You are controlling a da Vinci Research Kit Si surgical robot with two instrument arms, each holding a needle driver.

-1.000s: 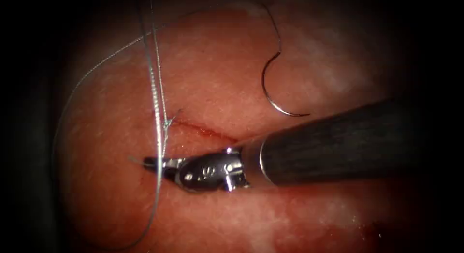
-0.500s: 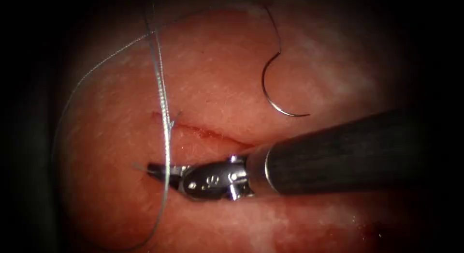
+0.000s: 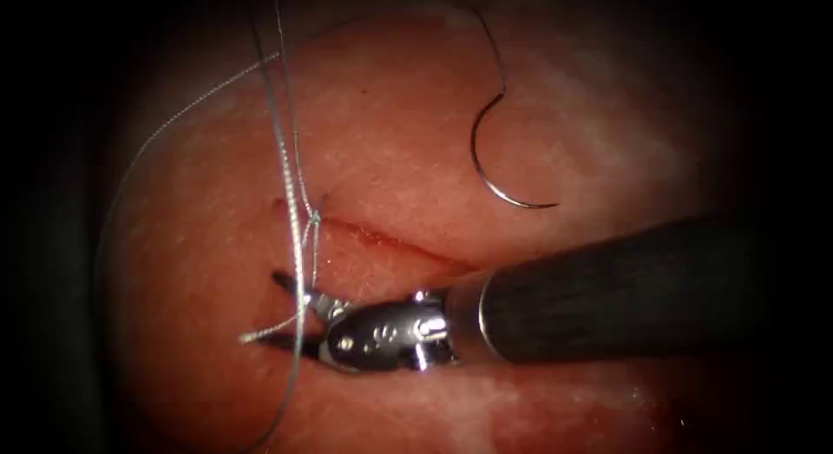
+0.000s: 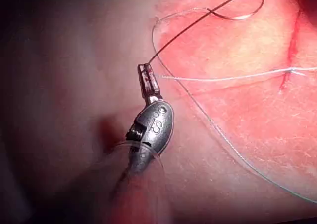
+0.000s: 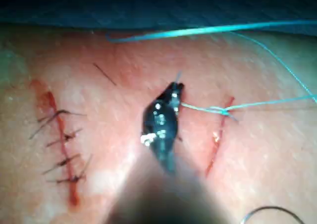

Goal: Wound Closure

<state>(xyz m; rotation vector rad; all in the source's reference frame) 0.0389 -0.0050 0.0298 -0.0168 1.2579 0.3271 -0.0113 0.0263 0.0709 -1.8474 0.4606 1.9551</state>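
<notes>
A knot seems to be forming at the left end of the cut: the left tool clenches the thread, the right tool gapes around its short tail, the needle lies loose on the tissue right of the cut, and any tightening calls for an even pull.

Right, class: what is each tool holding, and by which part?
Left tool: fingers shut on the thread, away from the knot. Right tool: fingers parted around the short thread end, gripping nothing. The needle lies free on the tissue, right of the cut.

The curved needle lies free on the tissue, right of the knotted thread.
</notes>
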